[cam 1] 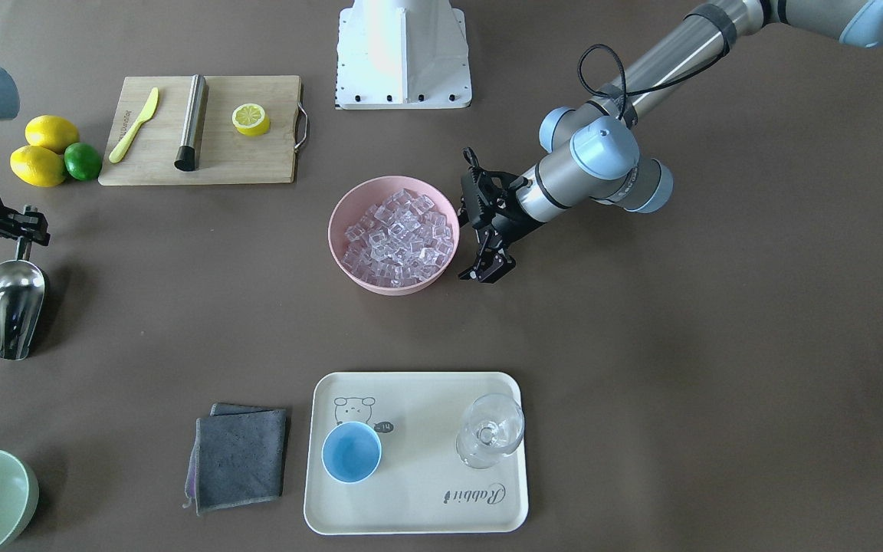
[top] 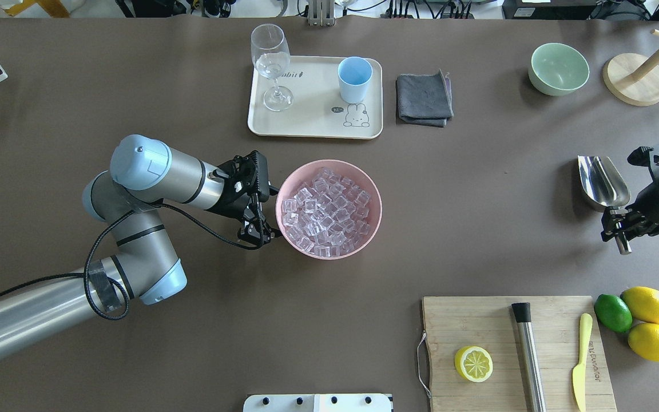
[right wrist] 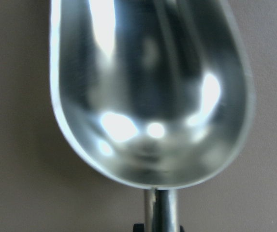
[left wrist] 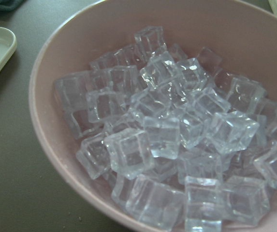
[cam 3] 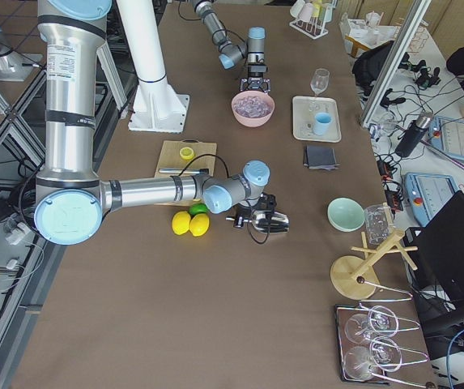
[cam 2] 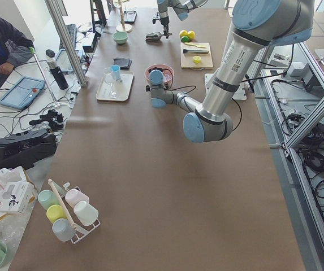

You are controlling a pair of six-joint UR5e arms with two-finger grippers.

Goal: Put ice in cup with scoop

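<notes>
The ice (top: 329, 209) fills a pink bowl (top: 329, 256) at the table's middle, and it also fills the left wrist view (left wrist: 177, 130). My left gripper (top: 261, 232) hangs right beside the bowl's rim, looks open, and holds nothing. The steel scoop (top: 603, 180) is at the table's right side, low over or on the surface. My right gripper (top: 621, 226) is closing on its handle. The scoop's bowl (right wrist: 148, 92) is empty. The light-blue cup (top: 354, 79) stands upright and empty on a cream tray (top: 312, 123) at the far side.
A clear stemmed glass (top: 270, 63) stands on the tray left of the cup. A grey cloth (top: 424, 97) and a pale green bowl (top: 558, 68) lie to the tray's right. A cutting board (top: 552, 326) with a lemon half, steel rod and yellow knife sits near right, beside lemons and a lime.
</notes>
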